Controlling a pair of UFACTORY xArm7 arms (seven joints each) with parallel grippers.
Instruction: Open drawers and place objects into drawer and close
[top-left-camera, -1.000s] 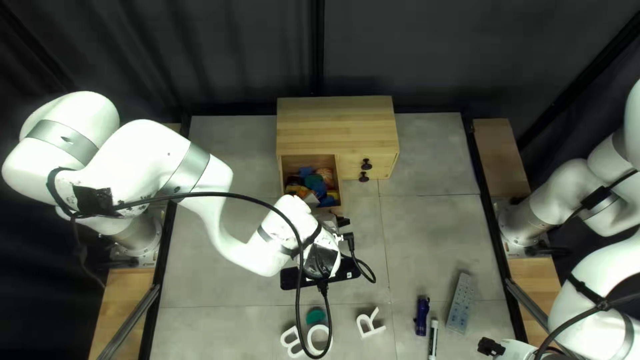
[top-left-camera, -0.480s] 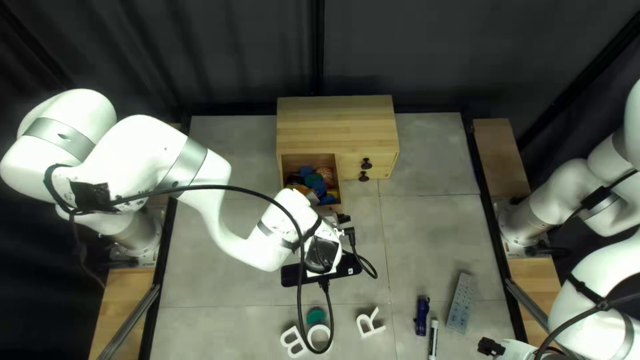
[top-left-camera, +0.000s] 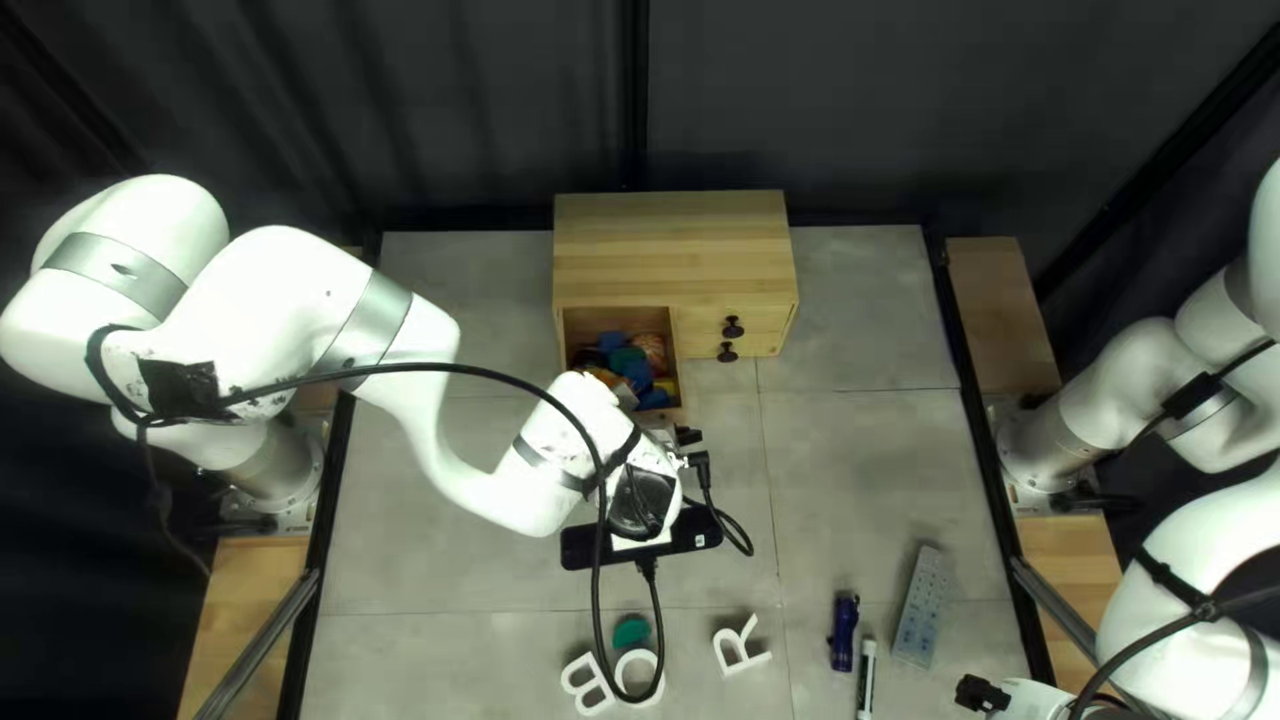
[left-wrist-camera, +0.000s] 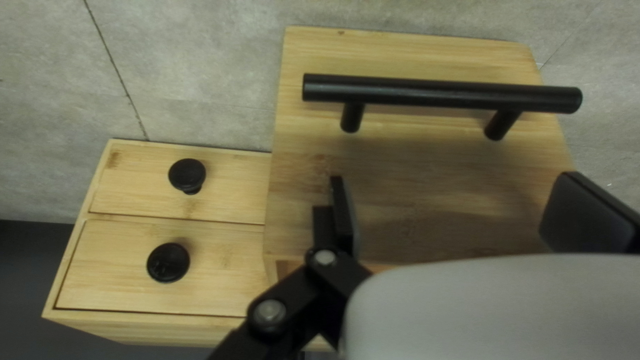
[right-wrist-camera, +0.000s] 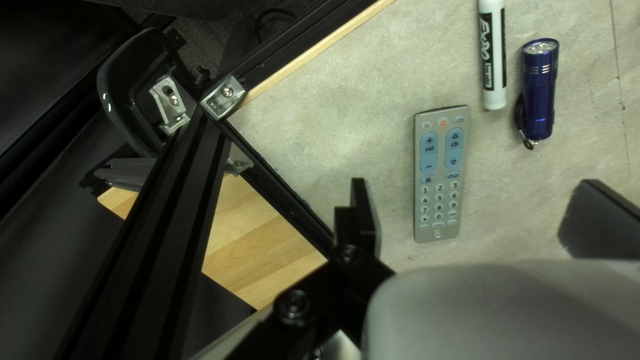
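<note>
My left gripper (top-left-camera: 686, 438) is by the front of the pulled-out large drawer (top-left-camera: 682, 350), which holds several colourful items (top-left-camera: 638, 363), in the top left view. In the left wrist view the left gripper (left-wrist-camera: 463, 213) is open with nothing held, in front of the drawer front (left-wrist-camera: 413, 157); its black bar handle (left-wrist-camera: 440, 93) lies ahead of the fingers. Two small drawers (left-wrist-camera: 227, 183) beside it are shut. My right gripper (top-left-camera: 984, 694) is low at the right; the right wrist view shows the right gripper (right-wrist-camera: 477, 217) open and empty, a grey remote (right-wrist-camera: 441, 175) ahead.
A blue flashlight (top-left-camera: 843, 631) and a marker (top-left-camera: 867, 678) lie left of the remote (top-left-camera: 922, 607). White letters (top-left-camera: 738, 647) and a green piece (top-left-camera: 632, 631) lie near the front. The left arm's cable (top-left-camera: 598, 534) hangs above the table.
My left arm has shifted slightly toward the table's far edge, its wrist and camera bar moving with it. The right arm, drawer and loose objects have stayed put.
</note>
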